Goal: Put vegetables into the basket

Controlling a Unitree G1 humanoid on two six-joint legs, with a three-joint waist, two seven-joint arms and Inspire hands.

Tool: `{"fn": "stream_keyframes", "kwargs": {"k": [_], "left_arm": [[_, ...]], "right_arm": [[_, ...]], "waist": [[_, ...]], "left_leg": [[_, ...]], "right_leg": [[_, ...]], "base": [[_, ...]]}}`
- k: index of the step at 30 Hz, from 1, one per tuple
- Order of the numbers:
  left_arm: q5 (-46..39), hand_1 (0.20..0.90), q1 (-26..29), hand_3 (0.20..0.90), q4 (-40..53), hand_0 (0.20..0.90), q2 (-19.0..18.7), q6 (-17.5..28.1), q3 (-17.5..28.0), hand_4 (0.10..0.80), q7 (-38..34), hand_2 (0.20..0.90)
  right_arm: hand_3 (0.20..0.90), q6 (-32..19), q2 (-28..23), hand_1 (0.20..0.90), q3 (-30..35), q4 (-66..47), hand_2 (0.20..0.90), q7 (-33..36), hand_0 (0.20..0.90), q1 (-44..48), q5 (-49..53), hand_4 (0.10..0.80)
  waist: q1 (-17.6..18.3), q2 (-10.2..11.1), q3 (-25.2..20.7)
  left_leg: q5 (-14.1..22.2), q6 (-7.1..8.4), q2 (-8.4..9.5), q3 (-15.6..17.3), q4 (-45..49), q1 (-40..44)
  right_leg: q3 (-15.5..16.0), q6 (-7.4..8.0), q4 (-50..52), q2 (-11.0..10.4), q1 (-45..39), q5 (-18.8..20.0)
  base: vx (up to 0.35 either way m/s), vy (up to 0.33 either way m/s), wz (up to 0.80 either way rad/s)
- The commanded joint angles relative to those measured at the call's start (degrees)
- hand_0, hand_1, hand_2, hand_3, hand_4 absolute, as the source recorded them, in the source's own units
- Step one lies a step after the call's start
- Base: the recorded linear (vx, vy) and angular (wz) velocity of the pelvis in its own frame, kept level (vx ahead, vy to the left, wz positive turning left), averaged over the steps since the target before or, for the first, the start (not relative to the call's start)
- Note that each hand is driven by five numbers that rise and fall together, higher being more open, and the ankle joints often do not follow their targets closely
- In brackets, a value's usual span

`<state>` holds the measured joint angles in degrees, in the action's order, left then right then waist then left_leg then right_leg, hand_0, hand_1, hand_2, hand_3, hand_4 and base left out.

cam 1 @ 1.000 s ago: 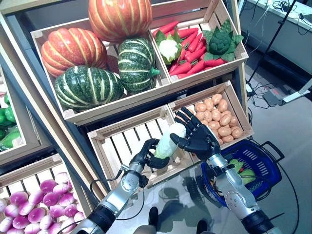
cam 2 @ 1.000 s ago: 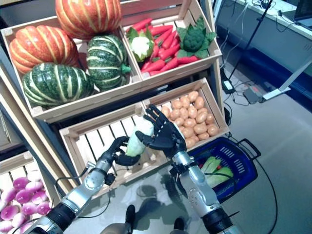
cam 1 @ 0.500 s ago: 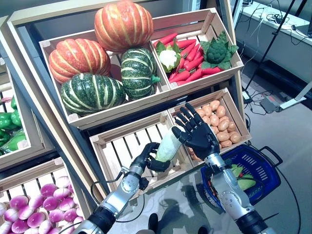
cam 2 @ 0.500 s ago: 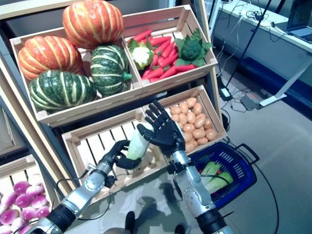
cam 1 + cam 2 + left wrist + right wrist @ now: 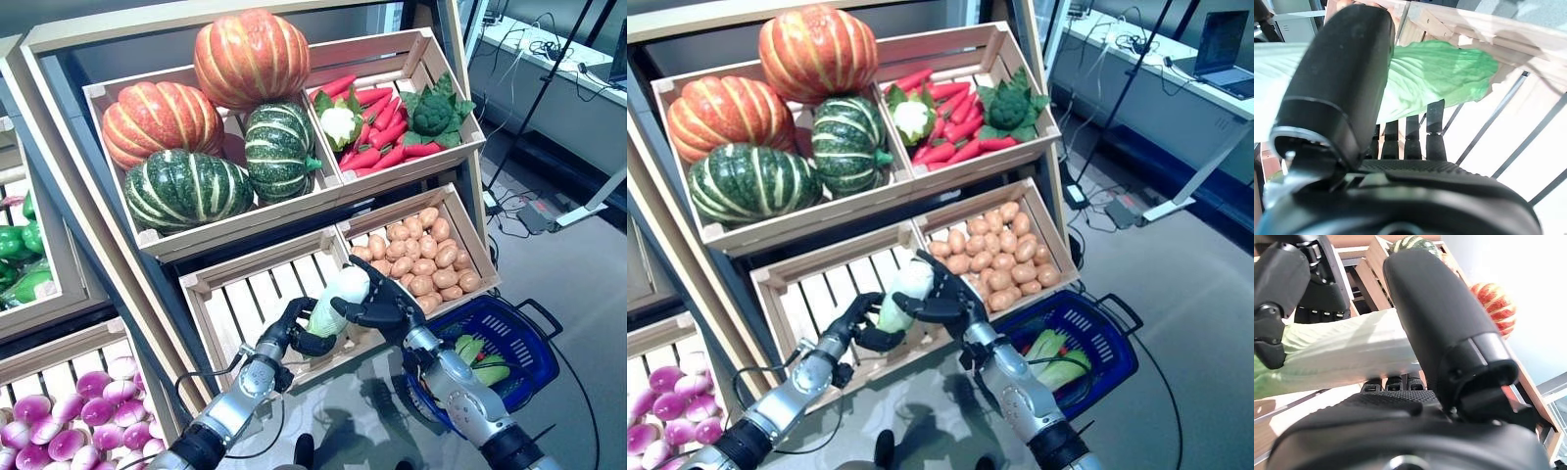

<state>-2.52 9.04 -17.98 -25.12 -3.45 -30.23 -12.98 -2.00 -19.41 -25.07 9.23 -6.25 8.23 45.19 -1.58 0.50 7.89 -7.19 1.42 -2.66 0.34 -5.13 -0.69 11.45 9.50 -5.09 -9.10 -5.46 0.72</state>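
Note:
A pale green napa cabbage (image 5: pixel 338 297) hangs over the front of a slatted wooden crate (image 5: pixel 245 294), held at one end. My left hand (image 5: pixel 294 333) is shut on its leafy lower end; the left wrist view shows the thumb (image 5: pixel 1347 73) lying over the cabbage (image 5: pixel 1440 78). My right hand (image 5: pixel 392 305) is open at its white upper end, thumb (image 5: pixel 1435 313) over the cabbage (image 5: pixel 1347 352) and fingers beneath. A blue basket (image 5: pixel 524 333) stands on the floor at the lower right, with green vegetables (image 5: pixel 478 354) lying in it.
Striped pumpkins (image 5: pixel 186 186) fill the upper left crate. Red chili peppers, a cauliflower and broccoli (image 5: pixel 431 113) fill the upper right one. Potatoes (image 5: pixel 421 259) lie in the crate right of the hands. Purple turnips (image 5: pixel 59 431) are at the lower left and green peppers (image 5: pixel 15 255) at the left edge.
My right hand, earlier open with its fingers spread behind the cabbage, has moved down to the cabbage's white end, still open. The left hand keeps its hold. The camera view has shifted slightly.

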Motion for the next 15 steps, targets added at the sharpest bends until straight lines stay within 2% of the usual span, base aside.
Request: {"fn": "stream_keyframes", "kwargs": {"k": [1, 9, 10, 11, 12, 15], "left_arm": [[1.03, 0.300, 5.81, 0.300, 4.31, 0.300, 0.83, 6.32, 1.54, 0.400, -1.42, 0.300], [0.60, 0.300, 5.16, 0.300, 4.49, 0.300, 0.89, 6.03, 1.77, 0.400, -1.32, 0.300], [0.65, 0.300, 5.01, 0.300, 4.61, 0.300, 0.90, 6.11, 1.71, 0.400, -1.29, 0.300], [0.69, 0.300, 5.00, 0.300, 4.56, 0.300, 0.90, 6.17, 1.65, 0.400, -1.30, 0.300], [0.65, 0.300, 4.99, 0.300, 4.49, 0.300, 0.94, 6.21, 1.68, 0.400, -1.22, 0.300], [0.49, 0.300, 4.93, 0.300, 4.48, 0.300, 1.05, 6.16, 1.65, 0.400, -0.98, 0.300]], "right_arm": [[0.900, -0.69, 1.72, 0.900, -1.28, -2.23, 0.900, -3.09, 0.900, 2.18, -1.21, 0.800], [0.900, -0.41, 1.57, 0.900, -1.73, -2.04, 0.900, -2.81, 0.900, 1.80, -0.75, 0.800], [0.658, -0.52, 1.66, 0.658, -1.65, -1.94, 0.658, -3.37, 0.658, 1.79, -0.48, 0.638], [0.462, -0.69, 1.81, 0.462, -1.61, -1.93, 0.462, -3.34, 0.462, 1.78, -0.43, 0.508], [0.300, -0.95, 1.90, 0.300, -1.53, -1.83, 0.300, -3.16, 0.300, 1.82, -0.32, 0.400], [0.300, -1.08, 2.21, 0.300, -1.40, -1.70, 0.300, -3.13, 0.300, 1.92, 0.01, 0.400]], "waist": [[-1.32, 0.75, -3.95], [-1.37, 0.96, -4.13], [-1.38, 0.91, -4.14], [-1.37, 0.89, -4.13], [-1.36, 0.89, -4.15], [-1.39, 0.83, -4.19]], "left_leg": [[6.66, -0.98, 0.31, -0.38, 0.13, 2.49], [6.48, -0.81, 0.13, -0.39, 0.13, 2.42], [6.45, -0.80, 0.07, -0.37, 0.13, 2.42], [6.42, -0.81, 0.08, -0.39, 0.13, 2.40], [6.37, -0.78, 0.04, -0.35, 0.13, 2.38], [6.36, -0.75, 0.02, -0.47, 0.13, 2.32]], "right_leg": [[-0.50, -2.66, 1.52, -1.21, 2.35, 2.31], [-0.61, -2.61, 1.32, -1.29, 2.23, 2.42], [-0.61, -2.63, 1.39, -1.27, 2.29, 2.38], [-0.69, -2.64, 1.43, -1.25, 2.36, 2.40], [-0.75, -2.64, 1.47, -1.27, 2.43, 2.41], [-0.76, -2.65, 1.36, -1.31, 2.40, 2.44]], "base": [[0.000, 0.000, 0.00], [0.000, 0.000, 0.00], [0.000, 0.000, 0.00], [0.000, 0.000, 0.00], [0.000, 0.000, 0.00], [0.000, 0.000, 0.00]]}}
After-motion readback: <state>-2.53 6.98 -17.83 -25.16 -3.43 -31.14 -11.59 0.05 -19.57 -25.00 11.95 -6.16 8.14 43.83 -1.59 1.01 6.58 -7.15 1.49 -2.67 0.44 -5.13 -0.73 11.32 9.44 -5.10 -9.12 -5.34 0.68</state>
